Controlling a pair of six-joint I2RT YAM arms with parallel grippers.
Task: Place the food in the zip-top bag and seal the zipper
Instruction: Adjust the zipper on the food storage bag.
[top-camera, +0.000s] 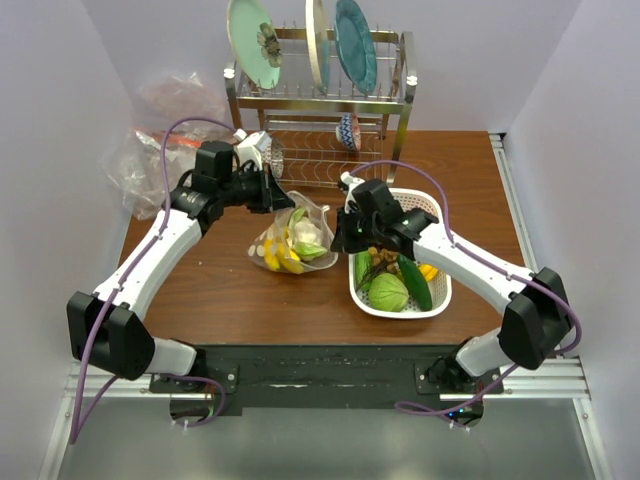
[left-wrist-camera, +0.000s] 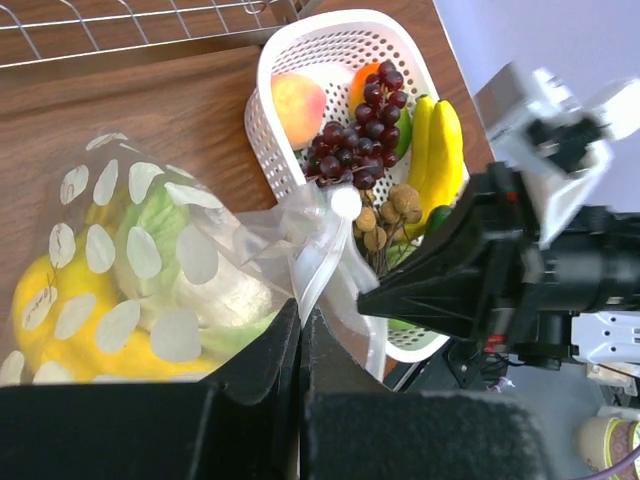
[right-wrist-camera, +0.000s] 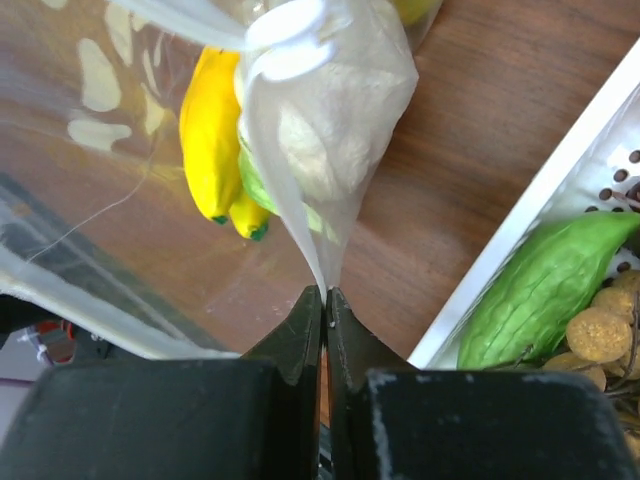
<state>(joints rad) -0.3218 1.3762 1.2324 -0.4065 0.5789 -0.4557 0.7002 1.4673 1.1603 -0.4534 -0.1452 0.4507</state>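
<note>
Two pincers hold the zip-top bag (top-camera: 292, 236) by its upper edge, one at each end, near the middle of the tabletop (top-camera: 200, 290). The left pincer (left-wrist-camera: 300, 322) is closed on a fold of clear plastic at the bag's mouth, its fingers pressed almost together. The right pincer (right-wrist-camera: 325, 296) is likewise pinched tight on the opposite corner, where the zipper (right-wrist-camera: 284, 200), a pale strip, runs down into its fingertips. Whether the strip is pressed closed along its whole length cannot be told.

The bag's dotted face shows in the left wrist view. Inside it lie yellow bananas (right-wrist-camera: 210, 130) and a pale green-white piece (left-wrist-camera: 190, 262), bunched in the lower part of the bag, which sits on the tabletop between the two arms.

Just right of the bag stands a white basket (top-camera: 400, 312), partly under the right arm. It holds a peach (left-wrist-camera: 298, 108), dark grapes (left-wrist-camera: 360, 130), more bananas (left-wrist-camera: 440, 150), a brown knobby cluster (left-wrist-camera: 385, 215) and a bumpy green gourd (right-wrist-camera: 545, 290).

At the far edge a metal dish rack (top-camera: 320, 100) holds upright plates (top-camera: 253, 42). A heap of clear plastic (top-camera: 150, 150) with red-orange patches lies at the far left corner, well apart from the bag.
</note>
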